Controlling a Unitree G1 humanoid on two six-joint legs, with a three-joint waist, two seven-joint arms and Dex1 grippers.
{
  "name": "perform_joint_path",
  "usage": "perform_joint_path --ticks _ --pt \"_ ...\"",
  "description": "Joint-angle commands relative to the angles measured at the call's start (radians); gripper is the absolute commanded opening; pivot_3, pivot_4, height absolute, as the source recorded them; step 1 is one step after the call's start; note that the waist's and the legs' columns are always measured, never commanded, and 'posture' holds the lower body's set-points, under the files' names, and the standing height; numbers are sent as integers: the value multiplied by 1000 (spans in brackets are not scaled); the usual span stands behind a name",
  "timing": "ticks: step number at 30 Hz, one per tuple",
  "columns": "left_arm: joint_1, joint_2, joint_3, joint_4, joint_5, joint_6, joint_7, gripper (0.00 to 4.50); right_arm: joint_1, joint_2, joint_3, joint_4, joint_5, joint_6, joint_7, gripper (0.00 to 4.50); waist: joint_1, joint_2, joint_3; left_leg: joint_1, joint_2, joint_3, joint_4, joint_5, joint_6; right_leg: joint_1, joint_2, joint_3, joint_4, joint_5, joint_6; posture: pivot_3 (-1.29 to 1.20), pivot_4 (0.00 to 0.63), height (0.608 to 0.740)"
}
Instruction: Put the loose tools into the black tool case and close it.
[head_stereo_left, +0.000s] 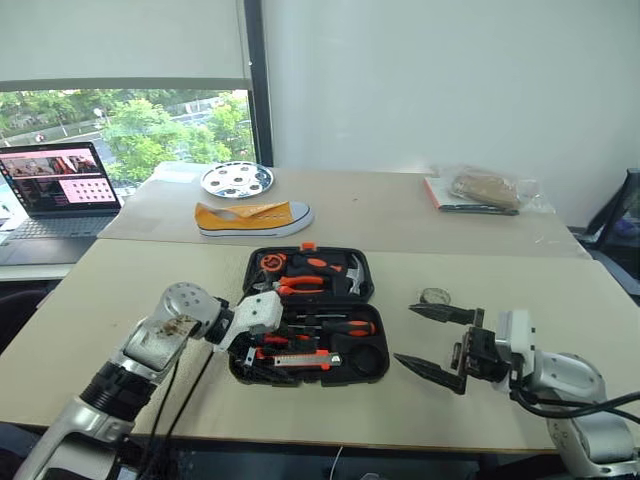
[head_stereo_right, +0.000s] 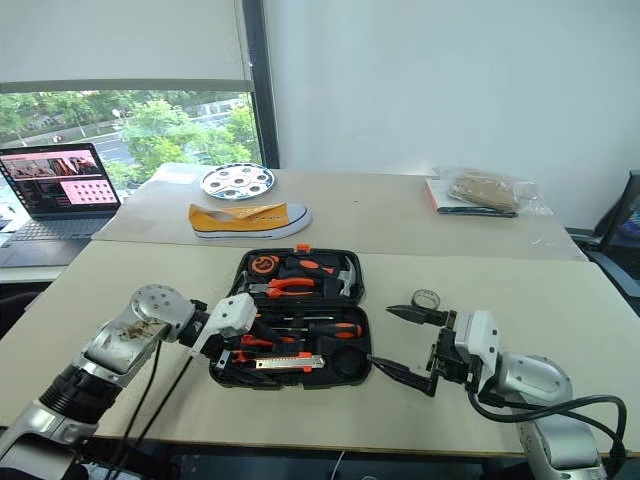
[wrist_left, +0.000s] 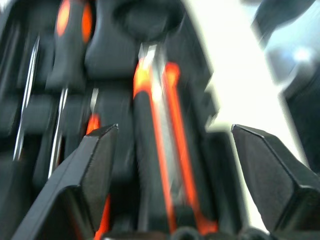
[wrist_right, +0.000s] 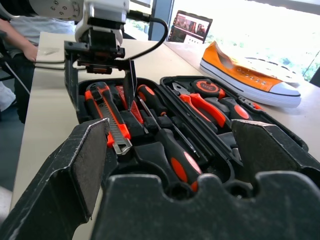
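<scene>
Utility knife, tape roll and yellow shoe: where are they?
utility knife (wrist_right: 112, 122), right wrist view, its orange-black body.
tape roll (head_stereo_left: 435, 296), left eye view, its rim.
yellow shoe (head_stereo_left: 250, 216), left eye view, its side.

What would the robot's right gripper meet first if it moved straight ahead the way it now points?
Probably the open black tool case. The right gripper, fingers spread, points level toward its near side wall, with bare table between; beyond that wall lies a black-and-orange screwdriver. Depth is uncertain.

Black moulded plastic tool case (head_stereo_left: 368, 292) lies open, lid flat. Orange-black utility knife (head_stereo_left: 300, 359) seated in its front recess, directly beneath the left pincer (head_stereo_left: 258, 368). Small dark tape roll (head_stereo_left: 435, 296) lies just beyond the right pincer (head_stereo_left: 430, 342).
</scene>
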Motion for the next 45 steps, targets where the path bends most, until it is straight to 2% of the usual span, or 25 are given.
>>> perform_joint_path --ticks 1,4,5,7,14,15,30,34,35,39,42,45 --pt "-23 6 105 7 -79 0 2 3685 -5 4 -6 -8 1 -32 9 4500 -3 0 0 0 0 0 0 0 0 0 0 1 0 0 0 0 150 740" --pt "-14 5 129 51 -43 -82 29 3685 -8 7 -8 -4 1 -32 9 4500 -5 0 0 1 0 0 0 0 0 0 0 2 1 0 0 0 150 740" --pt "-9 2 134 67 -33 -121 31 3176 -9 7 -9 -3 1 -33 10 4500 -4 0 0 1 0 0 0 0 0 0 0 2 1 0 0 0 150 740" --pt "23 10 131 73 -14 -155 40 2706 -6 11 -7 -3 -2 -34 9 4500 -3 0 0 1 0 0 0 0 0 0 0 2 1 0 0 0 150 740" --pt "132 -3 81 88 47 -288 42 144 -2 25 0 -6 -11 -35 -1 4500 -1 0 0 0 0 1 0 0 0 0 0 1 0 0 0 0 150 740" --pt "135 -12 78 93 55 -290 62 31 -2 27 0 -7 -12 -35 -2 4500 0 0 0 0 0 1 0 0 0 0 0 1 0 0 0 0 150 740" --pt "172 -34 -26 155 177 -306 120 31 -1 41 1 -21 -15 -29 -19 4500 2 5 -3 4 0 1 1 0 1 8 -1 2 0 0 1 0 150 740" --pt "193 -30 -54 153 217 -331 144 31 6 41 -3 -25 -15 -30 -25 4500 1 9 -5 16 1 1 0 -3 5 19 -1 3 -2 -4 7 0 150 740" --pt "197 -36 -57 148 222 -323 155 31 8 41 -4 -26 -15 -31 -27 4500 1 9 -6 16 1 1 -1 -6 10 19 -1 3 -2 -4 8 0 150 740" --pt "208 -55 -88 136 275 -306 211 31 13 49 -1 -28 -21 -38 -40 4500 4 14 -9 17 0 2 -1 -5 9 20 -2 4 -2 -3 6 0 150 740" --pt "213 -81 -79 112 256 -288 237 31 8 58 7 -25 -27 -41 -49 4500 8 16 -10 17 -1 2 -1 -6 9 22 -3 5 -3 -3 7 0 150 740" --pt "223 -96 -15 87 181 -323 235 31 10 57 -2 -22 -26 -42 -47 4500 12 16 -10 18 -1 1 -1 -8 14 23 -3 8 -4 -3 8 0 150 740"
